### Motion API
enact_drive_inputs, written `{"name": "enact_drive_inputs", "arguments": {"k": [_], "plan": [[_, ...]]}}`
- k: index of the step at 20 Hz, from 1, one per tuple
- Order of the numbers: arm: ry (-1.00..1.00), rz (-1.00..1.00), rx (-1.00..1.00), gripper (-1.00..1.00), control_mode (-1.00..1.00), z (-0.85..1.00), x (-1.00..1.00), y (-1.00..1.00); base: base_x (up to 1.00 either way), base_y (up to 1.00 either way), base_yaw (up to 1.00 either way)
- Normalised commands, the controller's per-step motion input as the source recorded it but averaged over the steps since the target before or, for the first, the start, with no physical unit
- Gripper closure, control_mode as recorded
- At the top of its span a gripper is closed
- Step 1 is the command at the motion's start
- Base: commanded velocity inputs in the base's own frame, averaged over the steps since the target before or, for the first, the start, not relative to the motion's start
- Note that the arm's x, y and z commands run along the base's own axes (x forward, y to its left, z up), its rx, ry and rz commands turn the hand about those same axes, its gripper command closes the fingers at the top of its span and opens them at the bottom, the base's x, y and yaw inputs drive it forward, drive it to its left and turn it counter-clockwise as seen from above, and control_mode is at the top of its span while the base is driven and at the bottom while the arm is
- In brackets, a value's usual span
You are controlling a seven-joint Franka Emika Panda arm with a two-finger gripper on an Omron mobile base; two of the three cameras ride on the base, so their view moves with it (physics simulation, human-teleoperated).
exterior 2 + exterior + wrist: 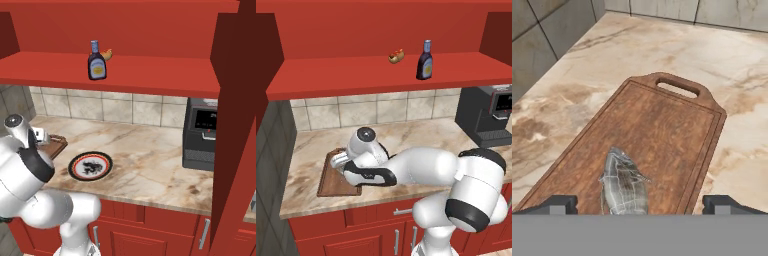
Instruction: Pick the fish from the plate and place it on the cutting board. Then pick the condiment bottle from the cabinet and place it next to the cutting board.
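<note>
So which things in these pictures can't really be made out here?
- Fish: hand view, its lower end is cut off at the bottom.
- Hand: fingertips wide apart; whether the fish rests on the cutting board or hangs above it is unclear.
- Cutting board: left base view, the arm covers most of it.
- Condiment bottle: label too small to read.

There is one fish (623,184), one cutting board (657,130) and one plate (90,165). On the shelf of the one cabinet (381,75) stand one bottle (425,61) and one hot dog (396,56). One coffee machine (487,116) sits on the one counter (150,165).
</note>
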Motion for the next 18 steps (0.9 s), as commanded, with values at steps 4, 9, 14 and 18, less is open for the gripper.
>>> {"name": "enact_drive_inputs", "arguments": {"k": [4,9,14,18], "plan": [[0.00,0.00,0.00,-1.00,-1.00,0.22,-0.07,-0.19,0.00,0.00,0.00],[-0.01,0.01,0.00,-1.00,-1.00,0.24,-0.09,-0.17,0.00,0.00,0.00],[-0.01,0.01,0.00,-1.00,-1.00,0.20,-0.09,-0.16,0.00,0.00,0.00],[-0.01,0.01,0.00,-1.00,-1.00,0.17,-0.09,-0.16,0.00,0.00,0.00]]}}
